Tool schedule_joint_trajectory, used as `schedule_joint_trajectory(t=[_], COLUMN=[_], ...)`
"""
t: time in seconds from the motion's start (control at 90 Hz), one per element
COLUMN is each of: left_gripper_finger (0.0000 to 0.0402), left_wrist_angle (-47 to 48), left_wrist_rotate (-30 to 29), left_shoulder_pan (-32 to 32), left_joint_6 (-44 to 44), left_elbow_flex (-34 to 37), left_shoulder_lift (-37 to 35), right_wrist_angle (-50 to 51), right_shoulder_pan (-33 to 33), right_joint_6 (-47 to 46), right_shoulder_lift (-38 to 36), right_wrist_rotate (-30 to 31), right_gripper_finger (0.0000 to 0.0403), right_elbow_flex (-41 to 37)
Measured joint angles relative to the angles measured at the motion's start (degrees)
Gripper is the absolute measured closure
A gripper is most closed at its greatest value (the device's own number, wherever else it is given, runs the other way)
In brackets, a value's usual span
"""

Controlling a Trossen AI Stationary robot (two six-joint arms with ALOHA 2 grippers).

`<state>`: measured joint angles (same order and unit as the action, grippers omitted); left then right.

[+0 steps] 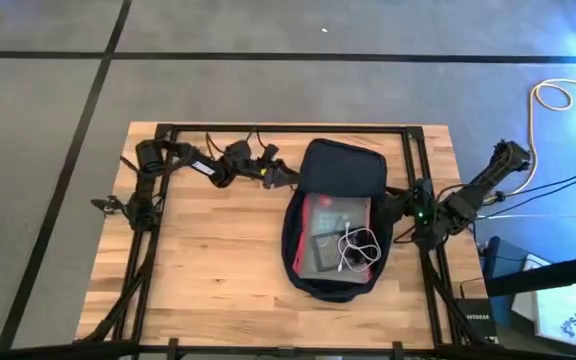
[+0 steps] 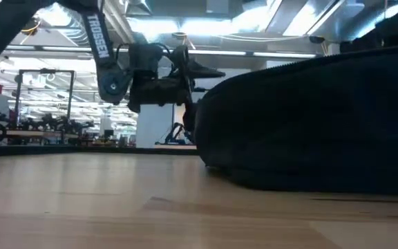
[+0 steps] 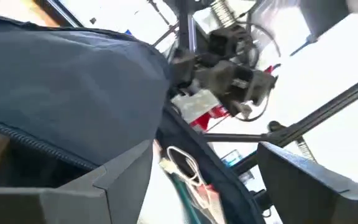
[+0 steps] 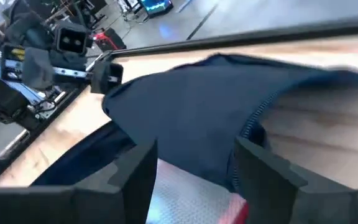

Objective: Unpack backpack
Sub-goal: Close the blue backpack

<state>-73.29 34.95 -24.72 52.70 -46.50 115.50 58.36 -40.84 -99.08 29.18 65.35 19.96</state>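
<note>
Backpack (image 1: 336, 205): dark navy, lies flat on wood table (image 1: 208, 260), right of center, betw. the two arms. Main flap (image 1: 343, 168) folded back toward far edge, compartment open facing up.
Inside bag: clear pouch w/ red edge (image 1: 334, 215), dark flat item (image 1: 320, 250) on top of it, white cable (image 1: 358, 248) coiled on right side of contents.
Left gripper (image 1: 286, 178): at bag's far-left corner, just beside flap edge. Wrist view shows its two dark fingers (image 3: 114, 177) apart, bag fabric (image 3: 73, 106) right in front, nothing seen clamped betw. them; can't tell if a tip touches cloth.
Right gripper (image 1: 390, 205): at bag's right rim, near open compartment. Wrist view: fingers (image 4: 135, 171) spread, navy flap (image 4: 229, 106) and zipper line (image 4: 257, 118) ahead, bit of pouch w/ red edge (image 4: 194, 199) showing betw. them. Holds nothing visible.
Low view: bag (image 2: 309, 124) fills right half as dark mound on tabletop; left arm's gripper (image 2: 202, 72) hangs above its left end, off the table.
Left arm (image 1: 168, 160): stretches along far-left of table toward bag.
Right arm (image 1: 478, 185): comes in from right edge, green light near wrist.
Floor: grey w/ black tape lines (image 1: 88, 90); yellowish cable (image 1: 548, 110) loops at right beyond table.
</note>
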Motion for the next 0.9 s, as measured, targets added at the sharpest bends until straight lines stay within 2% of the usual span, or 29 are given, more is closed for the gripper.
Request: schedule_joint_trajectory(t=[0.211,0.456,0.7,0.9], left_gripper_finger=[0.013,0.013,0.013,0.013], left_wrist_angle=[0.28,-0.05,0.12,-1.95], left_wrist_rotate=[-1.15,-2.6,3.11,7.36], left_shoulder_pan=[0.75,1.19,0.84,-1.44], left_joint_6=[0.62,-0.32,0.92,2.73], left_elbow_flex=[-0.46,-0.95,-1.99,-0.82], left_shoulder_lift=[4.61,6.25,6.23,6.22], right_wrist_angle=[-0.05,0.38,-3.23,-4.67], right_shoulder_pan=[0.0,0.0,0.02,0.01], right_joint_6=[-4.05,-4.03,-4.04,-0.34], right_shoulder_lift=[-3.73,-3.84,-3.83,-3.7], right_wrist_rotate=[1.48,2.25,1.28,-0.56], right_gripper_finger=[0.021,0.021,0.021,0.021], right_elbow_flex=[-4.68,-5.1,-5.1,-5.1])
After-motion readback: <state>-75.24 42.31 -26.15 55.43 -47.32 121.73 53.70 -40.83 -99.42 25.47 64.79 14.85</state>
